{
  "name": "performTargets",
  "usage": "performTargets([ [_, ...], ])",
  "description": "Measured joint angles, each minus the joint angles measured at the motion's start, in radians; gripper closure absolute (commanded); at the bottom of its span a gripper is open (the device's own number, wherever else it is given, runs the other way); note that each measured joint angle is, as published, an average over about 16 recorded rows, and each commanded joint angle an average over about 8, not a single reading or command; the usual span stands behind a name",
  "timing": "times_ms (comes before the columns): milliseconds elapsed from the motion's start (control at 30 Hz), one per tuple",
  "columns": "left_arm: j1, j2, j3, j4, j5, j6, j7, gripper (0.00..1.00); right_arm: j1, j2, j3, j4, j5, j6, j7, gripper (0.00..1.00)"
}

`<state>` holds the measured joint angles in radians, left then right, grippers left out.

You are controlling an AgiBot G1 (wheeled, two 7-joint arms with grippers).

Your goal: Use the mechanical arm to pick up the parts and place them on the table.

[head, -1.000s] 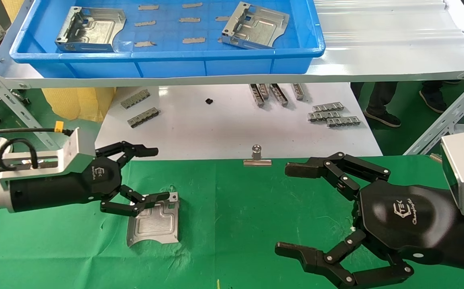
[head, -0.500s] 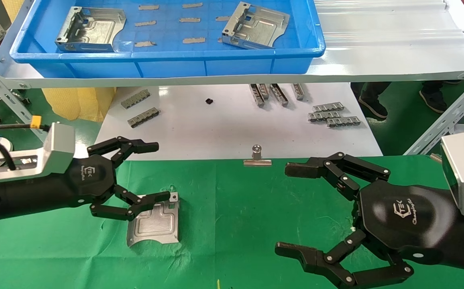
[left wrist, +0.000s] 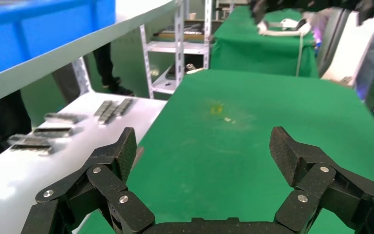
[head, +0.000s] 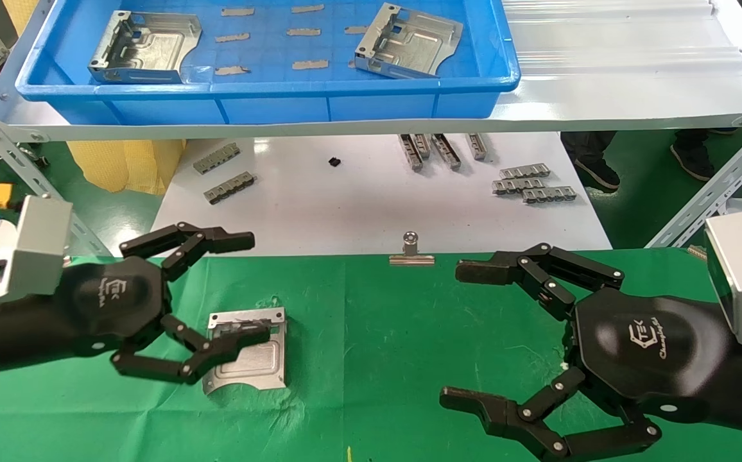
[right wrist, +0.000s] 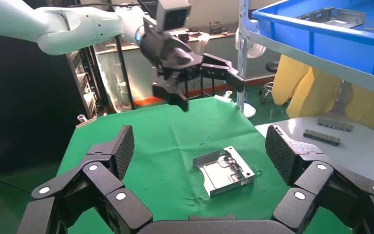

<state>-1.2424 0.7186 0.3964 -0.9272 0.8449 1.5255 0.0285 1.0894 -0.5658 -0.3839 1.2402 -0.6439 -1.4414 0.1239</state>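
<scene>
One silver part (head: 249, 359) lies flat on the green table (head: 377, 333), left of centre; it also shows in the right wrist view (right wrist: 226, 170). My left gripper (head: 254, 285) hovers just left of and above it, open and empty; its lower finger overlaps the part's far edge in the head view. It shows open in its own wrist view (left wrist: 204, 146) and raised above the cloth in the right wrist view (right wrist: 209, 90). Two more parts (head: 146, 46) (head: 409, 40) lie in the blue tray (head: 268, 86). My right gripper (head: 461, 333) is open and empty over the table's right side (right wrist: 200, 144).
The blue tray stands on a pale grey metal shelf (head: 602, 64) above a white board (head: 371, 192) with small grey ridged strips (head: 531, 183). A silver binder clip (head: 411, 251) holds the cloth's far edge. Slanted shelf struts (head: 711, 192) stand at both sides.
My left arm has risen and shifted a little sideways, open all along. The part stays put on the cloth. The right arm has not moved.
</scene>
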Motion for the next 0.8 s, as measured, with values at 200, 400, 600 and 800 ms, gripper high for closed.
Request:
performTargets([
  [200,0.062,-0.039,-0.043,-0.131,-0.042,-0.011,-0.079,0.0,0.0,0.0,0.0,0.0,0.0,0.0,0.0,0.0],
  [400,0.12,-0.077,-0.084,-0.256,-0.082,-0.021,-0.155,0.0,0.0,0.0,0.0,0.0,0.0,0.0,0.0,0.0],
  [600,0.163,-0.104,-0.114,-0.349,-0.112,-0.029,-0.206,0.0,0.0,0.0,0.0,0.0,0.0,0.0,0.0,0.0],
  [800,0.181,-0.115,-0.126,-0.385,-0.124,-0.032,-0.225,0.0,0.0,0.0,0.0,0.0,0.0,0.0,0.0,0.0],
])
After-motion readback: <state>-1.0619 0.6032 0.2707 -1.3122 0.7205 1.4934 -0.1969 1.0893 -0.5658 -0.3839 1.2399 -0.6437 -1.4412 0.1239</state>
